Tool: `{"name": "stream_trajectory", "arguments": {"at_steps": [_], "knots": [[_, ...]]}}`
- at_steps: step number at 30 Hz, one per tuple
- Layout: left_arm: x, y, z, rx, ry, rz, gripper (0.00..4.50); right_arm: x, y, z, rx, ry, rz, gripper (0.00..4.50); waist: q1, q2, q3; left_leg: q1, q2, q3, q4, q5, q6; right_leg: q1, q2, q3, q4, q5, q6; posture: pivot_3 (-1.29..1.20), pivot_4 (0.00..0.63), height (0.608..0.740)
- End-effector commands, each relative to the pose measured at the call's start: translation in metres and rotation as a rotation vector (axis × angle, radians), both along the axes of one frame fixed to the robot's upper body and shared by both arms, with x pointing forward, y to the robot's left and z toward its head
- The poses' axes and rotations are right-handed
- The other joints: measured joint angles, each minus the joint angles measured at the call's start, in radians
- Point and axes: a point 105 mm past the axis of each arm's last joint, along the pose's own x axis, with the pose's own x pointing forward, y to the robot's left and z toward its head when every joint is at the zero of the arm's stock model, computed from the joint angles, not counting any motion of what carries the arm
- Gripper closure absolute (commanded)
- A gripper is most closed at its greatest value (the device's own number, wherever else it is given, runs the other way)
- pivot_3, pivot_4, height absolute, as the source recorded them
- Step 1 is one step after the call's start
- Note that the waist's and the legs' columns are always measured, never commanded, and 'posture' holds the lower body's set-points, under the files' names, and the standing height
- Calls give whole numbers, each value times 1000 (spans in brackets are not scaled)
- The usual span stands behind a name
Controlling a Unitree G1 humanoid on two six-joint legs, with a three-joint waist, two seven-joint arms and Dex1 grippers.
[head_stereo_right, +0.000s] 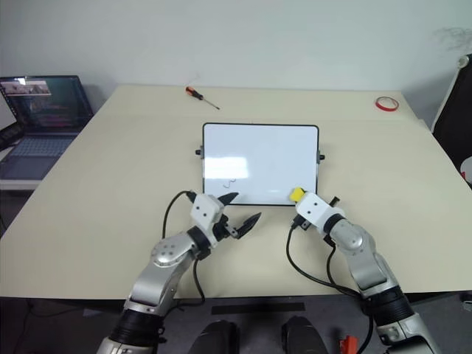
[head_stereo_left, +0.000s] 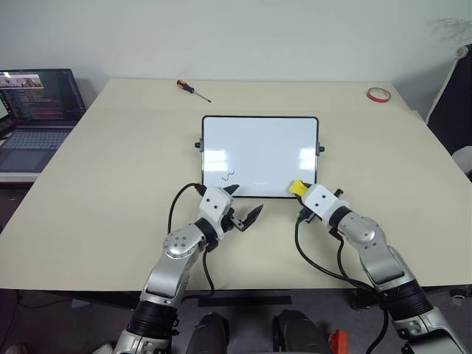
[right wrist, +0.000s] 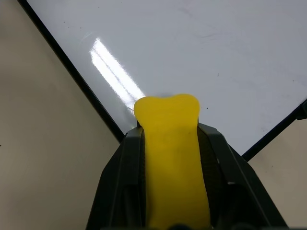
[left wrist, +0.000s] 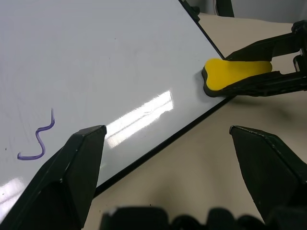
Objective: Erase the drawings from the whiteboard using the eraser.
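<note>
The whiteboard stands propped up at the middle of the surface, long side toward the robot, so both arms can reach its near edge. The right pincer is clamped on the yellow eraser, whose tip rests at the board's 5 o'clock corner, apparently just touching the white face, probably ready for a sweep. The only drawing left that I can make out, a dark squiggle, sits toward 7 o'clock, well apart from the eraser. The left pincer hangs spread wide and empty just off the near edge by that mark, perhaps to steady the board.
</note>
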Motion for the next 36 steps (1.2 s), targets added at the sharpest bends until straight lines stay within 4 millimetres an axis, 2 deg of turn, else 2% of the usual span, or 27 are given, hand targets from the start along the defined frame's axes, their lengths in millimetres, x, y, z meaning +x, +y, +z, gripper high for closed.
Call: {"name": "stream_trajectory", "arguments": {"at_steps": [1, 4, 8, 12, 16, 21, 25, 30, 36], "knots": [[-6, 2, 14, -24, -49, 10, 0, -1, 4, 19, 162, -16, 31, 3353, -1, 0, 1, 0, 0, 0, 0, 0, 0, 0, 0, 0, 0, 0, 0, 0, 150, 740], [-10, 5, 13, -19, -45, 20, 0, -16, 12, 34, 386, 30, 121, 3353, 2, 0, 1, -1, 0, -1, 0, 0, 0, -1, 0, 0, 0, 0, 0, 0, 150, 740], [-15, 11, 10, -13, -36, 40, 0, -38, -1, 54, 515, 18, 142, 3353, 6, 0, 2, -7, 0, -4, 0, 0, 0, -5, -1, 0, -1, 0, -1, 0, 150, 740], [-23, 19, 5, -3, -18, 63, 0, -61, -22, 64, 524, -12, 93, 3353, 8, 1, 2, -9, -2, -6, -1, -1, 0, -5, -3, -1, -1, 0, -1, 0, 150, 740], [-27, 29, 3, -21, -2, 119, 0, -83, -31, 54, 469, -4, 84, 3353, 8, 1, 2, -8, -1, -7, -1, -1, 0, -5, -3, -1, -1, -2, 0, 0, 150, 740], [-29, 37, 6, -36, -16, 198, 0, -98, -37, 26, 449, 76, 63, 3353, 7, 1, 2, -8, -1, -5, -1, -1, 0, -5, -3, 0, -1, -3, 0, 0, 150, 740], [-28, 33, 6, -35, -19, 185, 0, -95, -37, 28, 442, 67, 73, 3353, 6, 0, 2, -7, -1, -4, -1, -1, 0, -5, -2, 0, -1, -3, 0, 0, 150, 740], [-23, 44, 9, -25, -39, 229, 0, -77, -39, 37, 413, 8, 60, 3353, 6, 0, 3, -7, -1, -4, -1, -1, 0, -5, -2, 0, -1, -3, 0, 0, 150, 740], [-18, 69, 6, -43, -39, 377, 0, -40, -9, 52, 366, -89, 111, 3353, 3, 0, 3, -6, 0, -2, -1, -1, 0, -5, -1, 0, 0, -3, 0, 0, 150, 740]]}}
